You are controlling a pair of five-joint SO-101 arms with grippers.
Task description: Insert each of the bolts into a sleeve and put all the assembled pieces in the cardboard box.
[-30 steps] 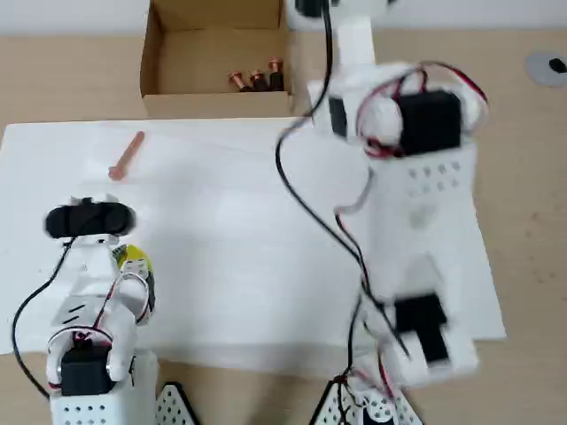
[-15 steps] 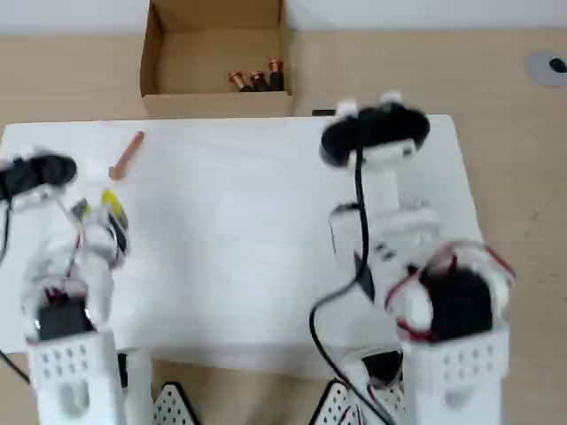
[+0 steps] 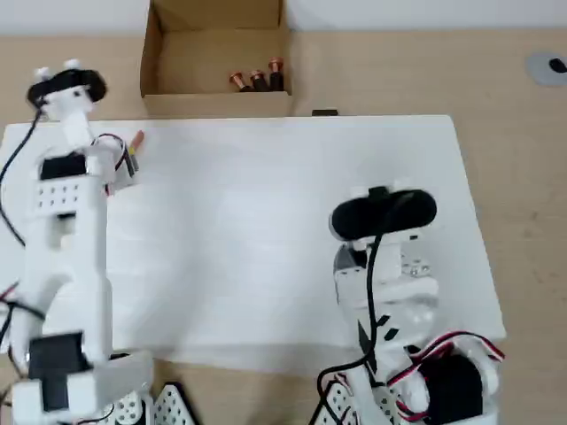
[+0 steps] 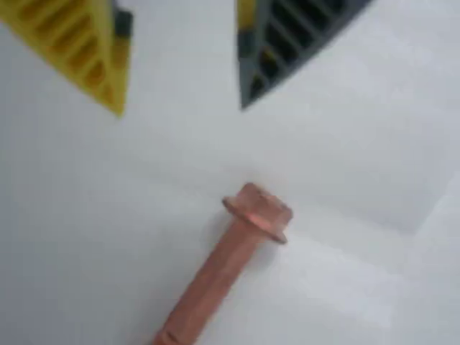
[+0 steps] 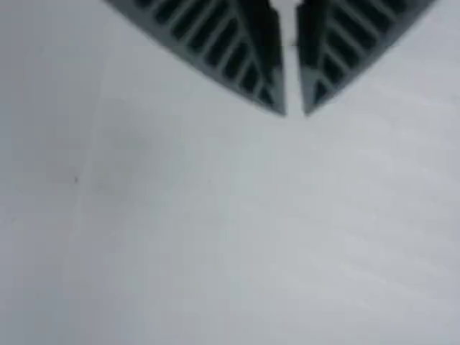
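Bolt: a copper-coloured bolt (image 4: 231, 262) with a flanged head and a long shank lies flat on the white sheet near its far left corner, a short way in front of the cardboard box; in the high view its tip (image 3: 138, 139) shows just beside the left arm's wrist.
Left gripper: the left gripper (image 4: 181, 106) hangs over the bolt's head with its jaws spread wide, holding nothing and touching nothing; one ribbed finger (image 4: 86, 43) is yellow, the other (image 4: 287, 36) dark grey with a yellow edge.
Right gripper: the right gripper (image 5: 293, 108) points down at bare sheet near the front right, its two ribbed grey fingers drawn together to a thin slit, with nothing between them.
Cardboard box: the open brown cardboard box (image 3: 155, 62) stands on the table just beyond the sheet's far edge.
Box contents: three copper-headed assembled pieces (image 3: 257, 80) lie side by side against its front right corner.
Sheet: white sheet (image 3: 266, 221), smooth and flat.
Table: light wood table (image 3: 514, 142).
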